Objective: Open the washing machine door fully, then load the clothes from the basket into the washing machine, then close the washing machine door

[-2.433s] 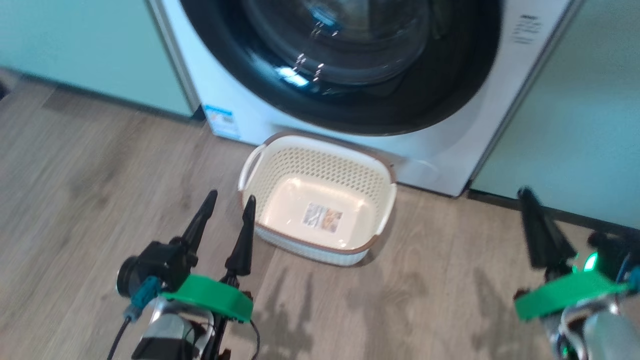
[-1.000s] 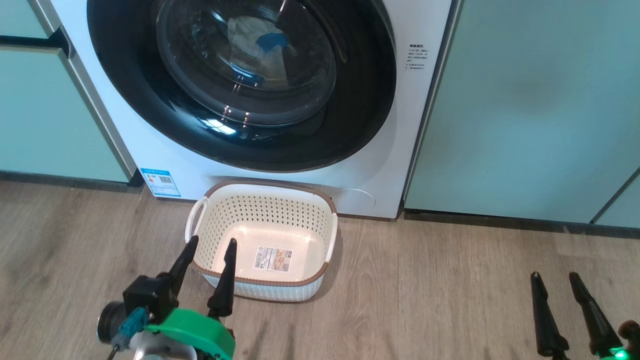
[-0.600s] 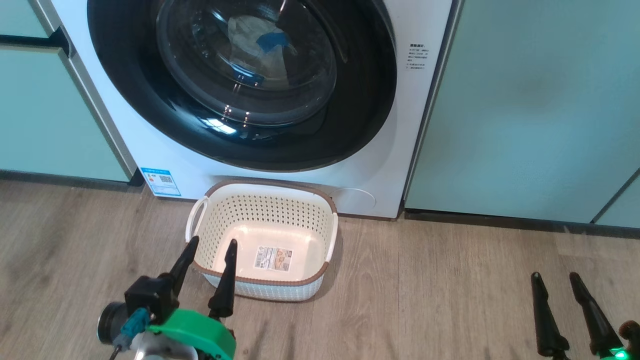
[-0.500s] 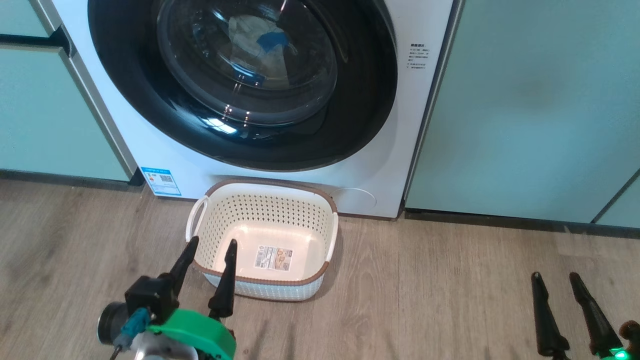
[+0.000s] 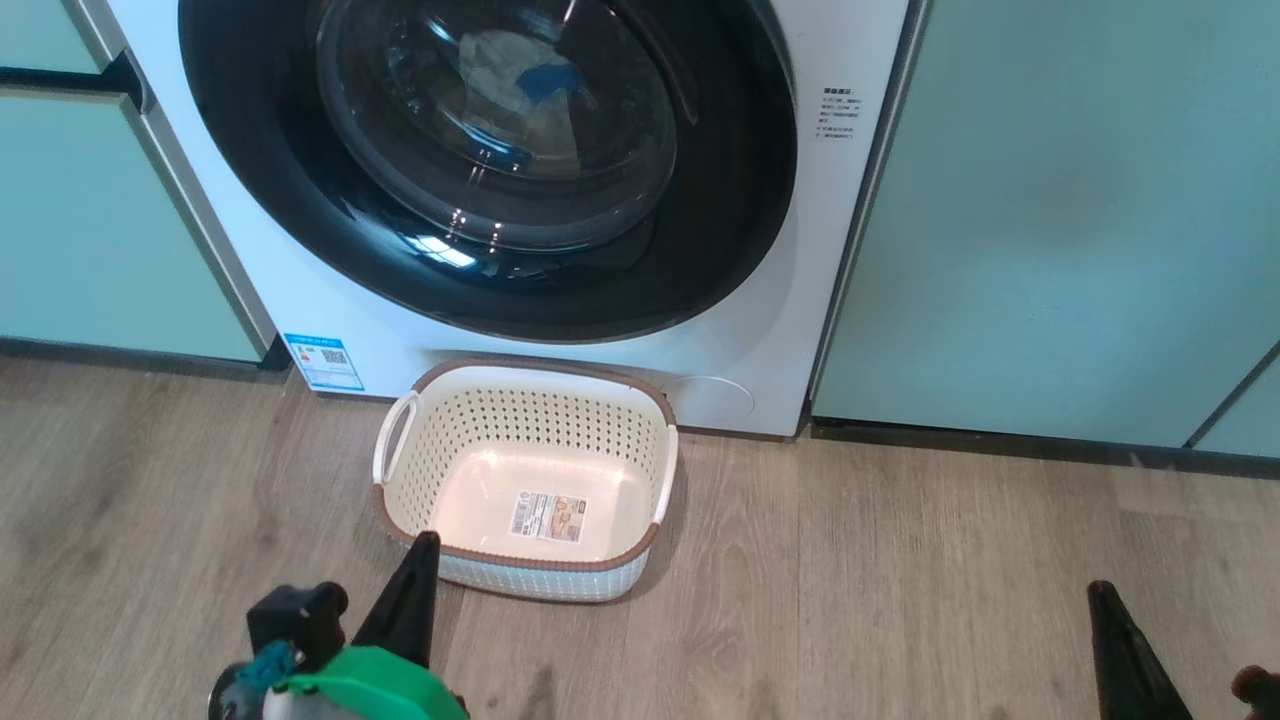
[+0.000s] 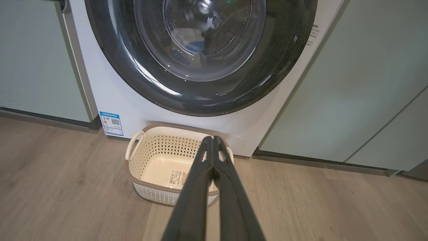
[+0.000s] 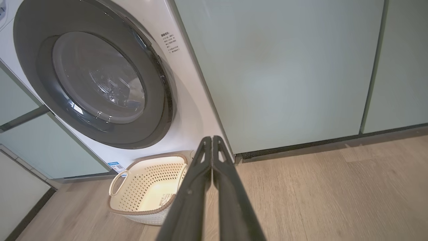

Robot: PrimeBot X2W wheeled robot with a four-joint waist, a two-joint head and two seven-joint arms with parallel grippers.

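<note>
The washing machine [image 5: 300, 310] stands white between cabinets, and its door [image 5: 290, 230] with the glossy black rim lies flush against the front. Behind the glass, the pale clothes [image 5: 510, 90] with a blue patch lie in the drum. The cream basket [image 5: 520, 430] sits on the floor just below the door, holding only its bottom label. My left gripper [image 5: 424, 545] is shut on nothing, with its tip at the basket's near left corner. My right gripper [image 5: 1101, 592] is shut and empty at the lower right, well away from the basket. The wrist views show the left gripper [image 6: 212, 138] and the right gripper [image 7: 211, 137] each with their fingers pressed together.
Pale green cabinets flank the washer, one on the left [image 5: 90, 220] and a wide one on the right [image 5: 1050, 220]. A blue sticker [image 5: 323, 362] marks the washer's lower left corner. Wood floor [image 5: 880, 580] stretches between the basket and my right gripper.
Both grippers have gone from open to shut, and both sit slightly lower in the head view. The basket and the door have not moved. The head view shifted before the last second.
</note>
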